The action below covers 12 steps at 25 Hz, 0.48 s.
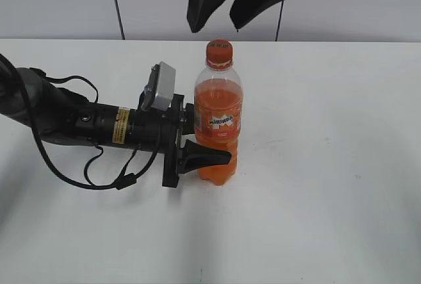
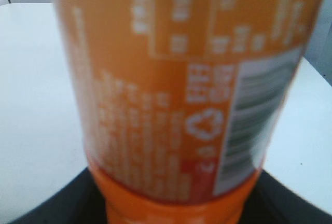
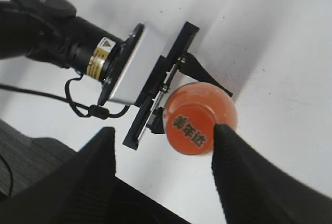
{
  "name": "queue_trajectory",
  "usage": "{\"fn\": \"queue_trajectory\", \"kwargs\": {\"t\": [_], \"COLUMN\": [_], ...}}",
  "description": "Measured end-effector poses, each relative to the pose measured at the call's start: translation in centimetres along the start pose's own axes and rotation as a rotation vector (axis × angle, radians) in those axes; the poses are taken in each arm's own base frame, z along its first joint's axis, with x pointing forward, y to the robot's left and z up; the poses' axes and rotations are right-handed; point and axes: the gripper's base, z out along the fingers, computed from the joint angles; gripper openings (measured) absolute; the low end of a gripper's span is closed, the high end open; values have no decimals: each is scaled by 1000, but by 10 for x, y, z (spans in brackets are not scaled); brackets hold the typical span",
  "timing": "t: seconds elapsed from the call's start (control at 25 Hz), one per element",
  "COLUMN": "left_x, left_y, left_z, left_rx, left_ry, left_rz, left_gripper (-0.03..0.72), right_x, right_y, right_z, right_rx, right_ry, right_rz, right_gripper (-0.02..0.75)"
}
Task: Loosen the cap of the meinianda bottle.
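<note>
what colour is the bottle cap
Orange, with dark print on top; the cap shows best in the right wrist view.

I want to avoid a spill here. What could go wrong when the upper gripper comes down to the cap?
1. The right gripper hangs open above the small orange screw cap, seemingly a bit off-centre; one finger could knock the cap.
2. The left gripper holds the clear plastic bottle of orange soda low down, so a push at the top may tilt it.

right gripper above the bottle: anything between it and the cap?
Nothing visible. The right gripper hangs open above the cap, with clear air between. The left gripper clamps the meinianda bottle lower down, well below the cap.
</note>
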Motion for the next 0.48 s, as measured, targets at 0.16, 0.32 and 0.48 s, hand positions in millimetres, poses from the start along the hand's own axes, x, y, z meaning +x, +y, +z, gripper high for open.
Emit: {"fn": "queue_trajectory", "kwargs": {"t": [0.16, 0.32, 0.48], "left_x": [0, 0, 0], "left_y": [0, 0, 0], "left_z": [0, 0, 0], "left_rx": [0, -1, -2], "left_ry": [0, 0, 0], "left_rz": [0, -11, -15], "left_gripper": [395, 395, 395], "right_x": [0, -1, -2], "right_y": [-3, -4, -6], "right_z": [0, 4, 17], "right_rx": [37, 42, 53], "right_ry": [-6, -1, 27], "right_rz": [187, 295, 338], "right_gripper": [440, 440, 440]}}
